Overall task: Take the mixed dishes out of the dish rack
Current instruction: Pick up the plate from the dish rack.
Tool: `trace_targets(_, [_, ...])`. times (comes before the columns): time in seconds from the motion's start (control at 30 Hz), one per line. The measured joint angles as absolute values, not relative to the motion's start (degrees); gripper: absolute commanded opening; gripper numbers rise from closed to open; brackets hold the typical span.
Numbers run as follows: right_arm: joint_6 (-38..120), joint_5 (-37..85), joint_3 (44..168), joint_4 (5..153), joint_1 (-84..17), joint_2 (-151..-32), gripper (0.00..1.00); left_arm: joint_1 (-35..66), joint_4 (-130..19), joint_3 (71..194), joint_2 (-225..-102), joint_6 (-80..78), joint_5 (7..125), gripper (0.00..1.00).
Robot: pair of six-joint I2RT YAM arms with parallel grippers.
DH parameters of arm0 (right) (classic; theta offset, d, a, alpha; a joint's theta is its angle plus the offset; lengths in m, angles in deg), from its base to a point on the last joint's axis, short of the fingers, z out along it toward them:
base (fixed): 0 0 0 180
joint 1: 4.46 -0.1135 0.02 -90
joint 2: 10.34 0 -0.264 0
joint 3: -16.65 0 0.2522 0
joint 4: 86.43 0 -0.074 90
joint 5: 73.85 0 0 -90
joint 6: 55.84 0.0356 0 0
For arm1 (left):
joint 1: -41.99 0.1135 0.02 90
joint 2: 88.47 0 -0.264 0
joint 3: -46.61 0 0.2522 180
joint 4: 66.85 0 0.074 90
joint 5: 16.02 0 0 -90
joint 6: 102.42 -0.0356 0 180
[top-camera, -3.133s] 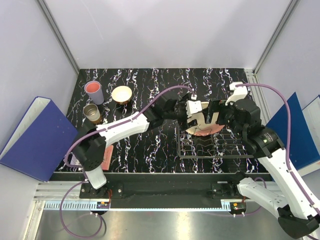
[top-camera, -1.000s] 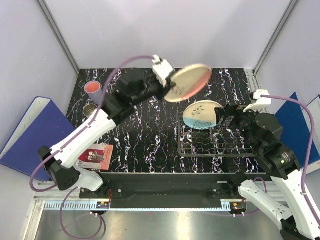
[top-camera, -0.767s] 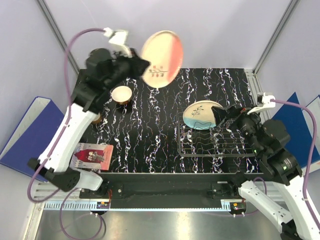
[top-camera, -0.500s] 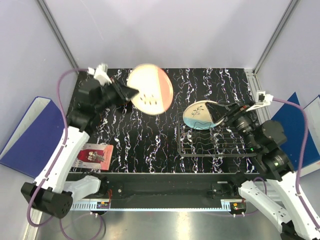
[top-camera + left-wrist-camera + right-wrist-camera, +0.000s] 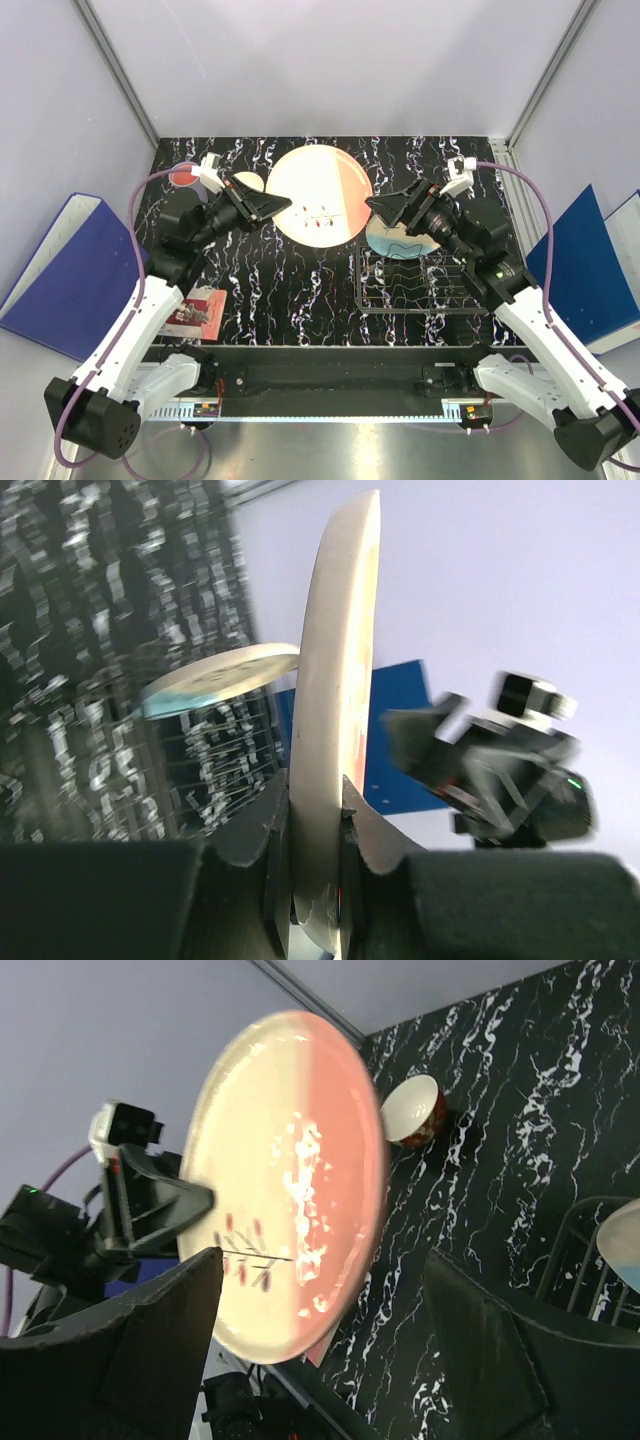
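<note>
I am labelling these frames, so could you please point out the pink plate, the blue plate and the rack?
pink plate (image 5: 318, 190): top view, middle of its face.
blue plate (image 5: 390, 245): top view, its visible blue part.
rack (image 5: 430, 292): top view, wires near its middle.

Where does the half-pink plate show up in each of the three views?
Top external: the half-pink plate sits at centre, face toward the camera.
Left wrist: the plate stands edge-on, upright through the middle.
Right wrist: the plate fills the left-centre, face toward the camera.
Shared landmark: the left gripper clamped on the plate's rim, seen in all three views.
</note>
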State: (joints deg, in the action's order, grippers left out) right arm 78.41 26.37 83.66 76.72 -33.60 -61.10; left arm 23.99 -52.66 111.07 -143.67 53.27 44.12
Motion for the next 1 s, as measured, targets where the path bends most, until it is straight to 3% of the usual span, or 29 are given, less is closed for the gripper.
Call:
trace_targets(0.3, [78.6, 28.3, 83.8, 75.1, -33.6, -66.2, 0.88, 24.0, -59.0, 109.7, -143.1, 54.3, 41.1, 0.00])
trace_targets(0.37, [78.6, 29.1, 83.9, 75.4, -33.6, -67.0, 0.84, 24.0, -59.3, 109.0, -143.1, 54.4, 40.8, 0.00])
trace_targets(0.4, [78.7, 29.5, 84.2, 75.6, -33.6, -67.6, 0.79, 24.0, -59.4, 108.6, -143.1, 54.5, 40.7, 0.00])
trace_targets(0.43, [78.8, 30.1, 84.5, 75.8, -33.6, -68.3, 0.66, 24.0, -59.5, 108.2, -143.1, 54.7, 40.5, 0.00])
trace_targets(0.53, [79.6, 32.3, 85.4, 78.1, -33.6, -70.9, 0.41, 24.0, -59.6, 107.4, -143.2, 54.8, 40.2, 0.00])
trace_targets(0.63, [81.2, 34.3, 85.5, 80.8, -33.5, -73.7, 0.28, 24.0, -59.7, 107.0, -143.3, 54.7, 40.0, 0.00])
trace_targets(0.67, [82.4, 34.9, 85.5, 81.9, -33.2, -74.4, 0.14, 24.3, -59.7, 106.9, -143.3, 54.7, 40.1, 0.00])
trace_targets(0.73, [84.4, 35.8, 85.5, 83.8, -32.8, -75.4, 0.00, 25.0, -59.6, 106.6, -143.3, 55.3, 40.3, 0.00])
trace_targets(0.83, [87.3, 37.7, 85.6, 86.3, -32.1, -75.7, 0.00, 25.8, -60.4, 106.6, -143.3, 56.4, 40.3, 0.00])
trace_targets(0.9, [88.2, 38.2, 85.6, 86.9, -31.9, -75.6, 0.00, 25.8, -61.3, 106.6, -143.2, 56.5, 40.3, 0.12])
trace_targets(0.93, [88.2, 38.2, 85.6, 87.1, -31.9, -75.5, 0.00, 25.8, -61.4, 106.6, -143.2, 56.5, 40.2, 0.23])
trace_targets(0.97, [88.2, 38.2, 85.6, 86.9, -31.9, -75.4, 0.00, 25.8, -61.2, 106.7, -143.3, 56.4, 40.2, 0.38])
trace_targets(1.0, [88.1, 38.2, 85.6, 86.6, -31.9, -75.1, 0.00, 25.8, -60.7, 107.1, -143.3, 55.9, 40.1, 0.69])
